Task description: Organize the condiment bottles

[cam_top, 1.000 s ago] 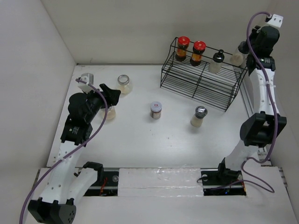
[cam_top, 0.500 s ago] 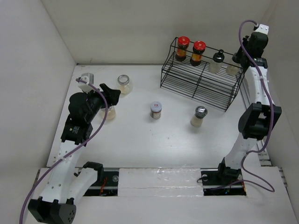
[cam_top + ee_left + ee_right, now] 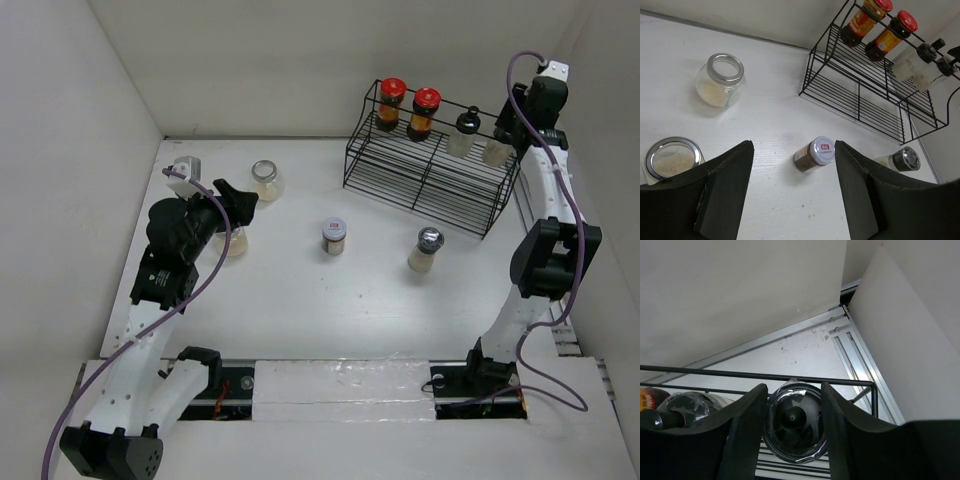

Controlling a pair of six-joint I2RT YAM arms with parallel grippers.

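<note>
Two dark bottles with red lids (image 3: pixel 391 103) (image 3: pixel 424 112) and a black-capped pale shaker (image 3: pixel 463 132) stand on the top shelf of the black wire rack (image 3: pixel 425 175). My right gripper (image 3: pixel 508 128) is opening around a second black-capped shaker (image 3: pixel 495 150) at the shelf's right end; its cap (image 3: pixel 794 427) sits between my fingers just inside the top rail. On the table stand a white-lidded jar (image 3: pixel 334 236), a silver-capped shaker (image 3: pixel 426 249) and two clear glass jars (image 3: pixel 266 180) (image 3: pixel 233 241). My left gripper (image 3: pixel 792 147) is open and empty, above the table at the left.
The right wall and a metal rail (image 3: pixel 860 360) run close behind the rack's right end. The rack's lower shelves (image 3: pixel 860 100) hold nothing. The left wall is close to my left arm (image 3: pixel 165 270).
My right gripper has carried the black-capped shaker left and down, from beside the rack's right end onto the top shelf next to the other shaker. The left arm has not moved.
</note>
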